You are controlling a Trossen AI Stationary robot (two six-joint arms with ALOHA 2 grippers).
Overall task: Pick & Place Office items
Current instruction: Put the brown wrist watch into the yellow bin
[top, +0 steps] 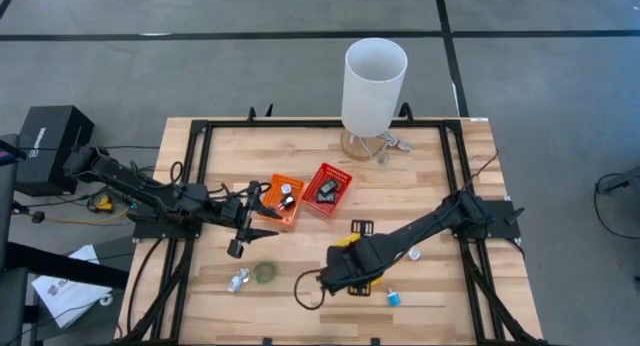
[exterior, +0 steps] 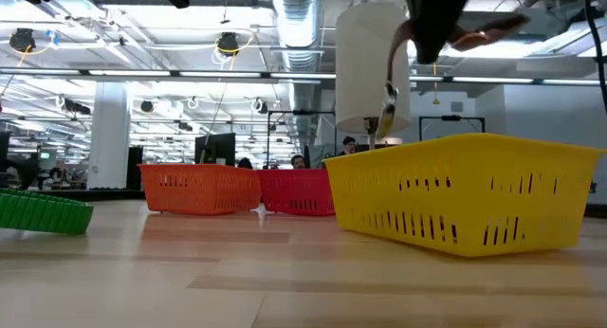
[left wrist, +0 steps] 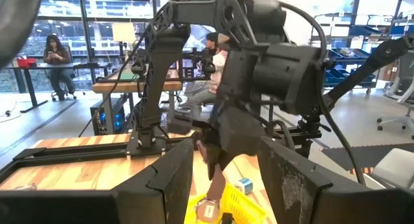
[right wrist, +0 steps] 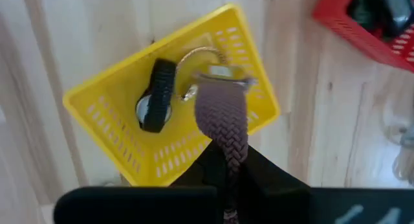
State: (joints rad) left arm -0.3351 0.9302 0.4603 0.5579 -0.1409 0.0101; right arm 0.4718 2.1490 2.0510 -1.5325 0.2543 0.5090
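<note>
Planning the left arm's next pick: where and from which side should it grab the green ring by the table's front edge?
Probably the green ring is best taken by its wall from straight above, with one claw finger in the hole and one outside. It lies low and nearly flat on the table, so a sideways approach would find little to pinch.

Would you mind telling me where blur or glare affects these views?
Right wrist view: the braided brown strip is fairly sharp, the yellow basket and its black ring soft. Low view: ceiling lights glare, and the moving gripper and its strip are blurred. High view: evenly lit.
</note>
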